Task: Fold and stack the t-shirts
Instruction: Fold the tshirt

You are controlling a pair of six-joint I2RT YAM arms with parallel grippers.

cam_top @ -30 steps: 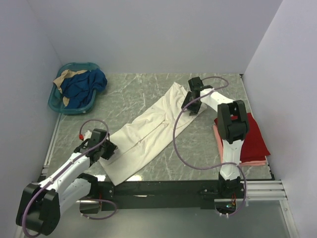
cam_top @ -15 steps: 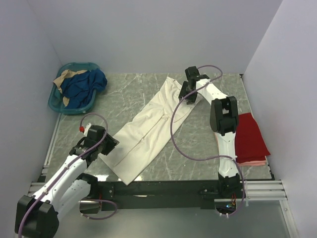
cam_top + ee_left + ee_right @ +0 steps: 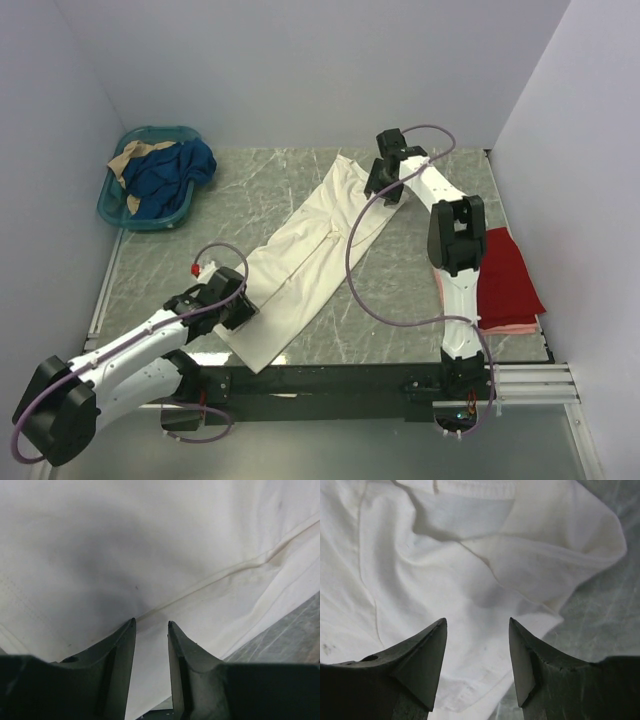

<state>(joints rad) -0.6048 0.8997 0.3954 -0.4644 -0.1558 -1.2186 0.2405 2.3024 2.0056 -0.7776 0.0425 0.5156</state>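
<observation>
Grey marbled table (image 3: 400, 270), white walls round it: three t-shirts, two grippers, one basket. Nearest, the left gripper (image 3: 151, 622) sits low over the near end of the cream-white t-shirt (image 3: 300, 270), fingers a narrow gap apart, flat cloth showing between them, nothing pinched. That tee lies as one long strip, slanting from near left to far right. At the right edge the red t-shirt (image 3: 505, 275) lies on the pink t-shirt (image 3: 505, 327). Farther off, the right gripper (image 3: 477, 621) hangs about half open above the collar end. Far left, one teal basket (image 3: 110, 210) holds blue and tan cloth.
</observation>
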